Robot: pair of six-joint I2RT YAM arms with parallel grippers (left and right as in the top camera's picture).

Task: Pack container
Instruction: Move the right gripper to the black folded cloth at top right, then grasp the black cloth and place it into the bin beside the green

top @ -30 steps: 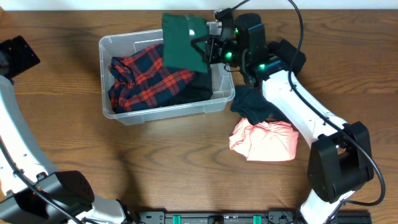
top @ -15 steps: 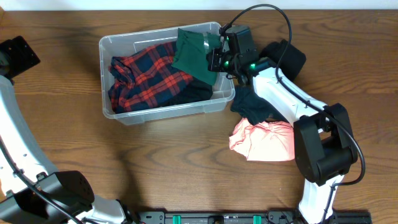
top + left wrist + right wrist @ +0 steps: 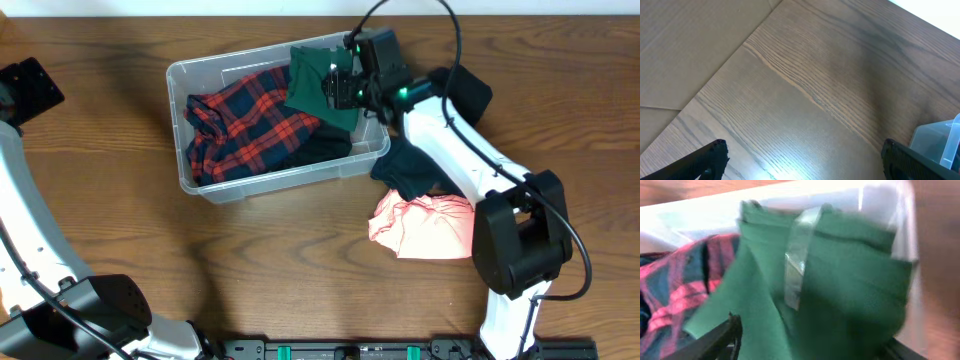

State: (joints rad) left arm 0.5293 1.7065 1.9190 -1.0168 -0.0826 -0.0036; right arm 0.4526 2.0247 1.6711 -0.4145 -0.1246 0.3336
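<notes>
While the left tool (image 3: 802, 157) hangs wide open over the worktop (image 3: 790, 100), the right tool (image 3: 340, 88), also spread wide, hovers at the right end of the container (image 3: 178, 80). The container sits mid-worktop, with a green cloth (image 3: 312, 82) on plaid fabric (image 3: 240, 120) inside.

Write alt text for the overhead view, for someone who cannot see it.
The right hand is over a green cloth at the right end of a clear plastic container that also holds a red-and-navy plaid garment. A dark cloth and a pink cloth lie on the wooden table beside it.
</notes>
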